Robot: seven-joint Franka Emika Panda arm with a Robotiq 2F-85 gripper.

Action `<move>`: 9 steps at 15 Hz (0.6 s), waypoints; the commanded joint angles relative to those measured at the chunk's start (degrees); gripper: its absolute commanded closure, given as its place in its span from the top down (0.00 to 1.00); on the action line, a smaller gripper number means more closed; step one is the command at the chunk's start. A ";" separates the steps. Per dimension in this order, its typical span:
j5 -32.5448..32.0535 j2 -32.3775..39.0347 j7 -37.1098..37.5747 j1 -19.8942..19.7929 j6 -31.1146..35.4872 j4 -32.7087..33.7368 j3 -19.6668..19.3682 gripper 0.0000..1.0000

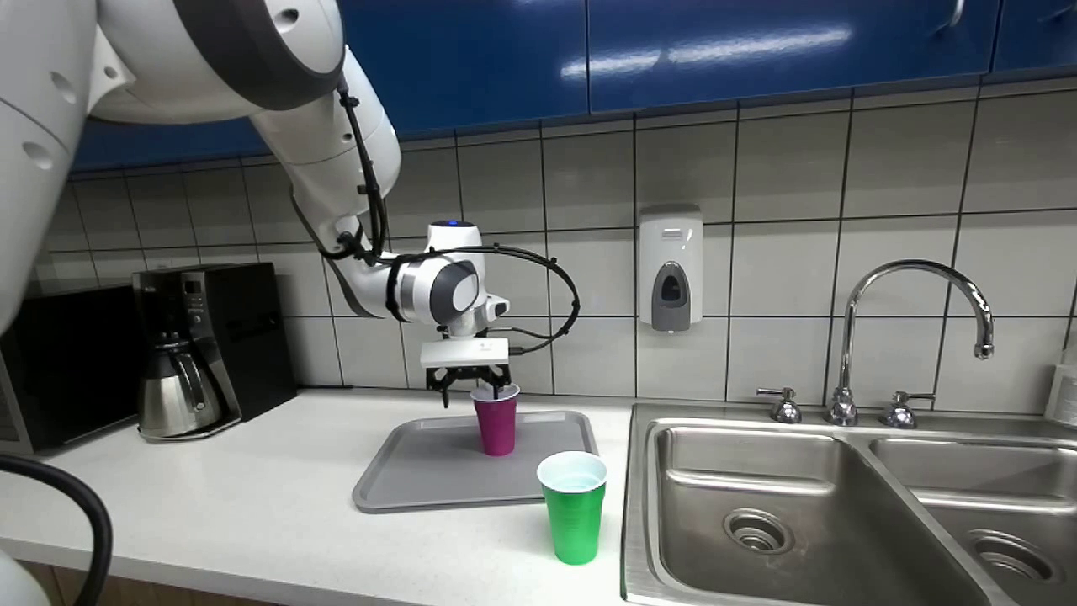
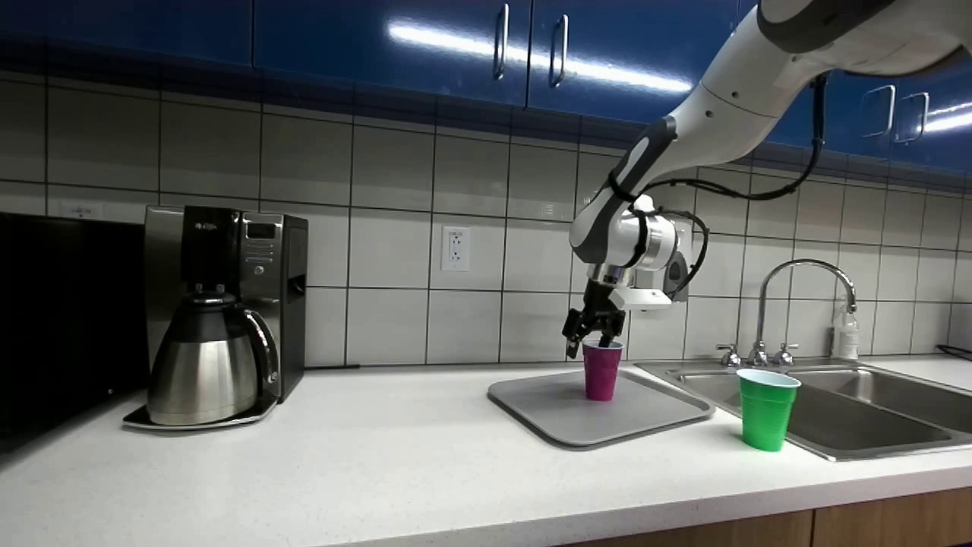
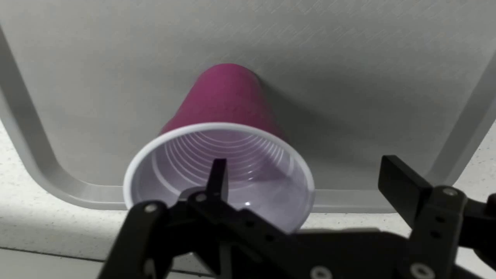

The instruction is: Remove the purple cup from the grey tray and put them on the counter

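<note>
Encircling one finger (image 3: pixel 217 178) of the spread hand (image 1: pixel 470 398), the upright purple cup (image 1: pixel 497 427).

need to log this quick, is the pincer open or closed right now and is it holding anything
Pincer: open, holding nothing; the purple cup stands ungripped on the grey tray.

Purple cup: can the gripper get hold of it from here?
Probably yes: the gripper is open, one finger over or inside the mouth of the purple cup, the other outside, with only the cup's wall between them; it may need lowering.
</note>
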 commanded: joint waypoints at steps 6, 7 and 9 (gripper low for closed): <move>-2.16 1.44 1.15 -1.77 0.43 2.53 1.57 0.35; -2.16 1.42 1.14 -1.77 0.44 2.63 1.58 0.27; -2.15 1.29 1.09 -1.76 0.43 2.74 1.62 0.11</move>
